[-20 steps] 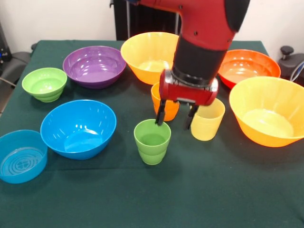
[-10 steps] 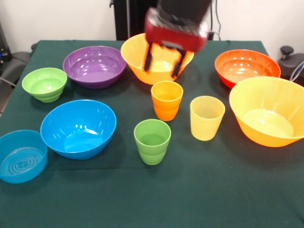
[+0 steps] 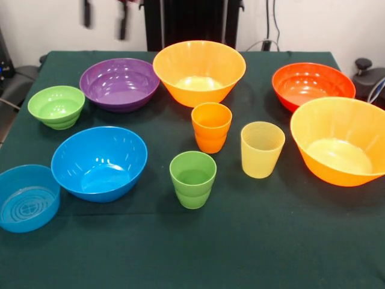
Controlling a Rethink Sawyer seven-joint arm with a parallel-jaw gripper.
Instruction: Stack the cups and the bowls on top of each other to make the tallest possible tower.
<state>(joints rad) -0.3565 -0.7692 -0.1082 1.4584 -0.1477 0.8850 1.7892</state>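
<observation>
All cups and bowls stand apart and upright on the green tablecloth; nothing is stacked. The green cup (image 3: 192, 179), orange cup (image 3: 211, 127) and pale yellow cup (image 3: 262, 149) stand near the middle. Around them are the small green bowl (image 3: 56, 106), the small translucent blue bowl (image 3: 25, 197), the medium blue bowl (image 3: 99, 162), the purple bowl (image 3: 120, 83), the red-orange bowl (image 3: 313, 85) and two big orange bowls (image 3: 199, 72) (image 3: 340, 140). My gripper (image 3: 105, 18) shows only as two blurred dark fingertips at the top edge, spread apart and empty, high above the purple bowl.
The robot's black pedestal (image 3: 192, 18) stands behind the table's far edge. A black knob-like object (image 3: 363, 64) sits off the table's right side. A dark chair or case (image 3: 18, 78) is at the left edge.
The gripper has risen from between the cups and swung away to the picture's top left, holding nothing. No cup or bowl has moved.
</observation>
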